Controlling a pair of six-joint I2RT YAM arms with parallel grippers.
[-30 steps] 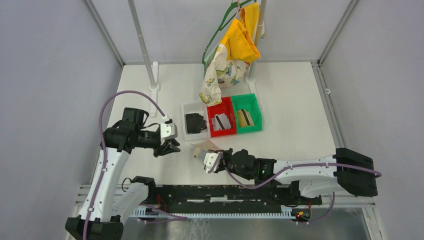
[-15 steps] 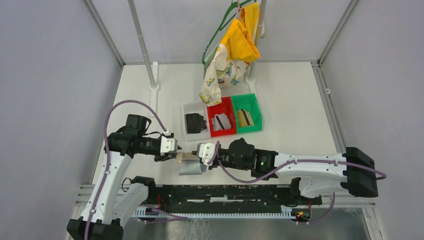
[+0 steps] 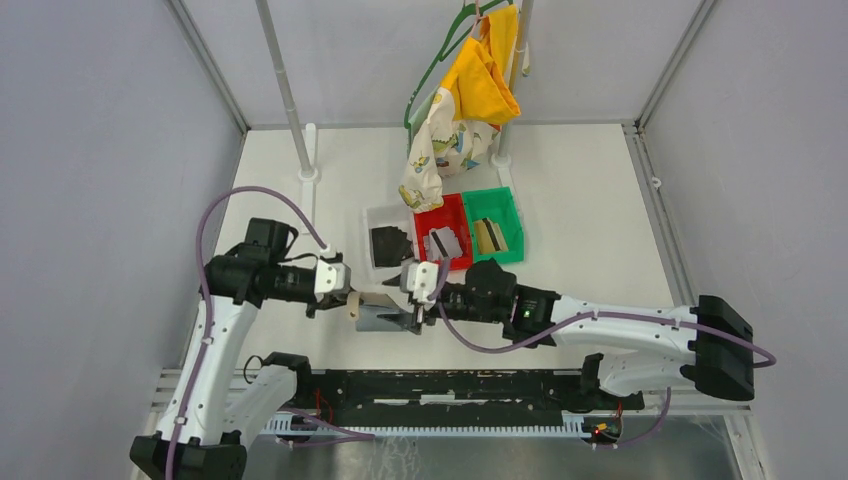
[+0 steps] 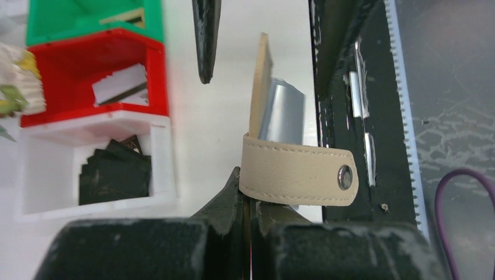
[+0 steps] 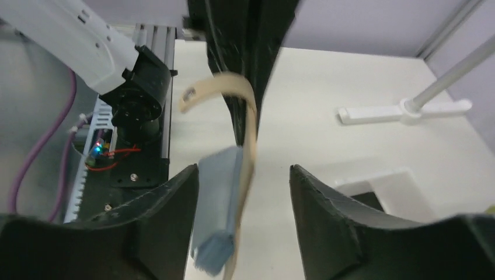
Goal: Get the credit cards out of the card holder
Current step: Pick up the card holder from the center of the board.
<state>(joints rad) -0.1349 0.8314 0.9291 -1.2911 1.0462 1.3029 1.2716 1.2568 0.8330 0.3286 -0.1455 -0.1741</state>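
- Left fingers (image 4: 229,198) are seen pressed together on one tan edge of the card holder (image 4: 292,174), so the left gripper (image 4: 245,195) is clamped on it with no gap showing.
- The right fingers (image 5: 169,216) are spread wide, one on each side of the card holder, and neither is seen touching it. The right gripper (image 5: 244,172) is thus held open around it.
- From the clamped edge a tan strap is curled outward, with a round metal snap (image 4: 345,177) at its end, and a tan panel is stood on edge beyond it.
- A silvery-grey leaf (image 4: 283,111) is hung against the inside of that panel. Whether it is a sleeve or a card cannot be told.
- From above, the card holder is found between the two grippers, just in front of the white bin (image 4: 162,157), toward the near side of the table (image 3: 590,220).
- Black credit cards (image 4: 114,175) are piled in the white bin.
- Pale credit cards (image 4: 119,84) are laid in the red bin (image 4: 157,76) beside it.
- Gold cards are laid in the green bin (image 4: 87,33) next along.
- Behind the bins a yellow cloth (image 3: 482,80) and a patterned cloth (image 3: 435,150) are hung.
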